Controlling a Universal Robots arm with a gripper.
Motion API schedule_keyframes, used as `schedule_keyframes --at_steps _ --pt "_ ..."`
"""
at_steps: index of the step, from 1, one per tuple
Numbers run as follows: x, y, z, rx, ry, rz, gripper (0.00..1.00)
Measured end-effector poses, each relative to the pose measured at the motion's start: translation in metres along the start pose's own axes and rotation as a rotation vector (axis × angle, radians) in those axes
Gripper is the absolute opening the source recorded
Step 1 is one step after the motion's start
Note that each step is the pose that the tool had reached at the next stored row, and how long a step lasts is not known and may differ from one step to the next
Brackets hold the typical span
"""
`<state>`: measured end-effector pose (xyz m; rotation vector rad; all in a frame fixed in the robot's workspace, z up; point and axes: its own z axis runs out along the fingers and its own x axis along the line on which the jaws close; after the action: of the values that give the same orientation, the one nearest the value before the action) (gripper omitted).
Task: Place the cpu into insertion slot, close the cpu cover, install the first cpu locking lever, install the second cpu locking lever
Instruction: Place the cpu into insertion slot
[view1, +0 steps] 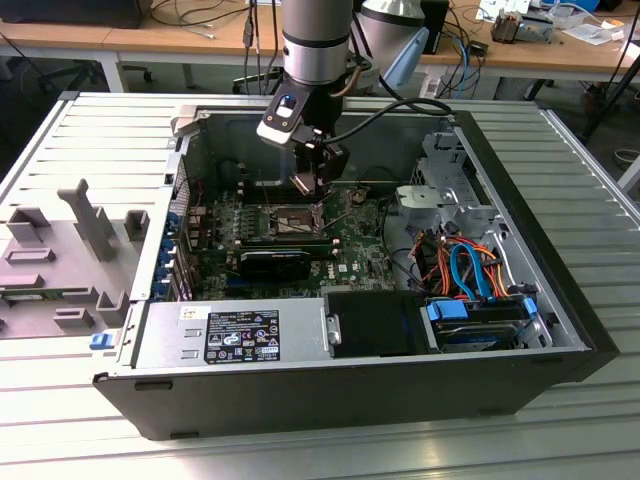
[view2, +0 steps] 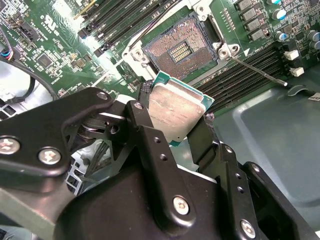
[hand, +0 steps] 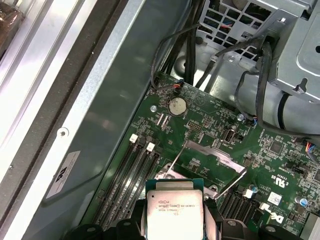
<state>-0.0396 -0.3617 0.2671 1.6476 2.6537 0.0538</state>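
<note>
Gripper (view1: 312, 188) on the single arm hangs low inside the open computer case (view1: 300, 395), its two black fingers (view2: 150, 145) clamped on opposite edges of the cpu (view2: 176, 111), a hold that leaves the chip's silvery top and its underside free of contact. The cpu is carried in the air, metal face up and slightly tilted in the second wrist view, close above and beside the insertion slot (view2: 180, 50) rather than in it. A gap shows between chip and socket, so the first step of the task looks unfinished. The slot's bed of contacts lies bare, seemingly left open to receive the chip. In the first wrist view the cpu (hand: 172, 210) sits between the fingertips with the cpu cover (hand: 210, 151) beyond it, apparently swung up out of the way, though its exact angle is hard to judge. A thin locking lever (view2: 257, 71) lies swung out across the memory slots (view2: 240, 82), released, as it would need to be for the cover to open. In the exterior view the slot (view1: 283, 222) sits on the green circuit board (view1: 350, 260), toward the exterior view's left of a bundle of coloured cables (view1: 470, 270), with the gripper hanging just over it.
</note>
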Motion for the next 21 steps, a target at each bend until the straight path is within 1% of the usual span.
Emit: schedule_keyframes --at_steps 21 --pt "0.0 0.0 0.0006 -0.0001 -0.0009 0.023 0.55"
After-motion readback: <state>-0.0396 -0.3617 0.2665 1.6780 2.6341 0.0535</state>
